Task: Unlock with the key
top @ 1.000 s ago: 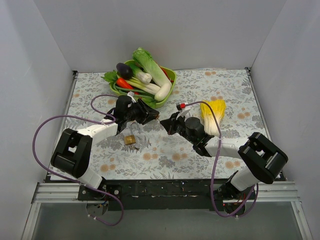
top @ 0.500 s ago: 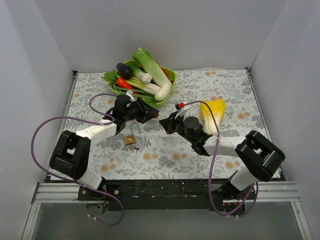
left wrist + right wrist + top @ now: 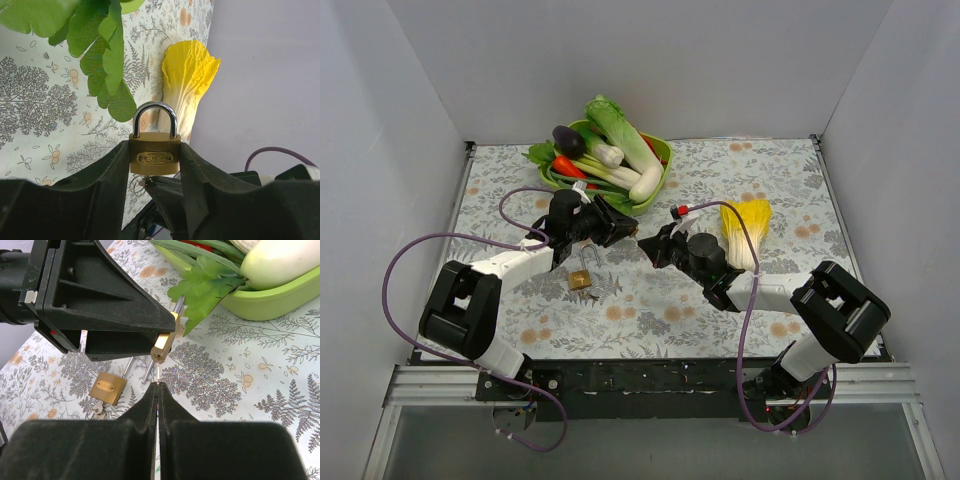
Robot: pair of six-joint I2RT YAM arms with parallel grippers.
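Right gripper [image 3: 157,392] tight around key [image 3: 158,374]

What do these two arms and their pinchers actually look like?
The left arm and right arm are alike: white tubular links between chunky black joint housings, with a purple cable looping alongside each. A red cap marks a plug by the right wrist. The left end effector and right end effector are matte black, each with two wedge-shaped fingers.

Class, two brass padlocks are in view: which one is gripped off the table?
The raised padlock, clamped in the left gripper; the other padlock lies on the table.
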